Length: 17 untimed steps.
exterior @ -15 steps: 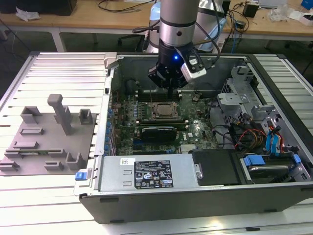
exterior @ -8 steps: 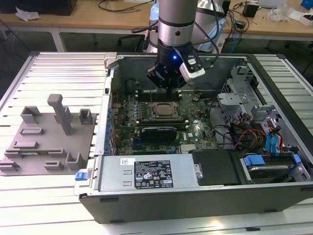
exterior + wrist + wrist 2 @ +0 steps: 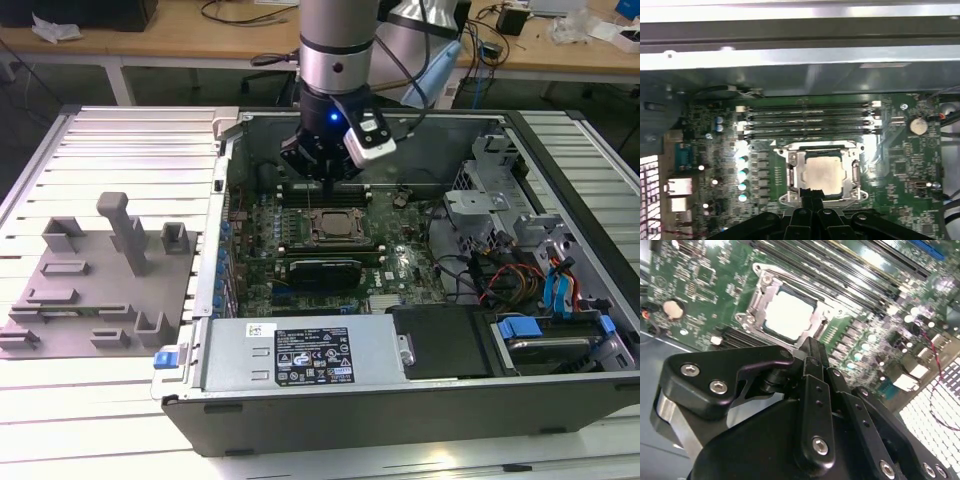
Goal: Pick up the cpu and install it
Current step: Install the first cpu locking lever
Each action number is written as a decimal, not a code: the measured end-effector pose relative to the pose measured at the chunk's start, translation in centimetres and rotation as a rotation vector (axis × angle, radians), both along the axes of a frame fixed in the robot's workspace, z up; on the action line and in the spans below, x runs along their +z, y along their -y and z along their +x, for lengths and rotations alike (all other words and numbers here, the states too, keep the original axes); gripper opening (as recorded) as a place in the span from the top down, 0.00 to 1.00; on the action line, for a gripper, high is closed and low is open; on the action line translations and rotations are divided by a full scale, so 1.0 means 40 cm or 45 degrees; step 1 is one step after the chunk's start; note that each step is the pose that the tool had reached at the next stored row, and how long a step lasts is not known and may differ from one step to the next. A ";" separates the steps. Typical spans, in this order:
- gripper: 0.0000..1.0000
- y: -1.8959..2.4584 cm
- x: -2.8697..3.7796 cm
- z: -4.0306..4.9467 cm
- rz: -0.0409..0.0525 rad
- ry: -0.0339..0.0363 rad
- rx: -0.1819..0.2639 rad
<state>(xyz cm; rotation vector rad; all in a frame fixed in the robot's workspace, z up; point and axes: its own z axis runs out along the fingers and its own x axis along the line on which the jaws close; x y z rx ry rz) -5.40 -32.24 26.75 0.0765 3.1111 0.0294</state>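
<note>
The cpu is a flat square chip with a pale metal top. It lies flat inside the metal-framed socket on the green motherboard, and it also shows in the first wrist view. My gripper hangs over the open computer case, a little above the socket's edge. In both wrist views its black fingers meet at their tips, shut with nothing between them, just short of the chip and not touching it.
Grey plastic fixture blocks stand on the slatted table at the exterior view's left. Memory slots run beside the socket. A power supply fills the case's near side, and drive cages with cables fill the exterior view's right.
</note>
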 end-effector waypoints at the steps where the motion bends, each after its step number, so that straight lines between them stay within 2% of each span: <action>1: 0.89 0.000 0.000 -0.010 0.000 0.0000 0.000; 10: 0.89 0.000 0.000 -0.067 0.000 0.0000 0.000; 14: 0.89 0.000 0.000 -0.073 0.000 -0.0002 0.000; 16: 0.89 0.000 0.000 -0.076 0.014 -0.0001 0.000; 17: 0.89 0.000 0.000 -0.079 0.029 -0.0001 0.000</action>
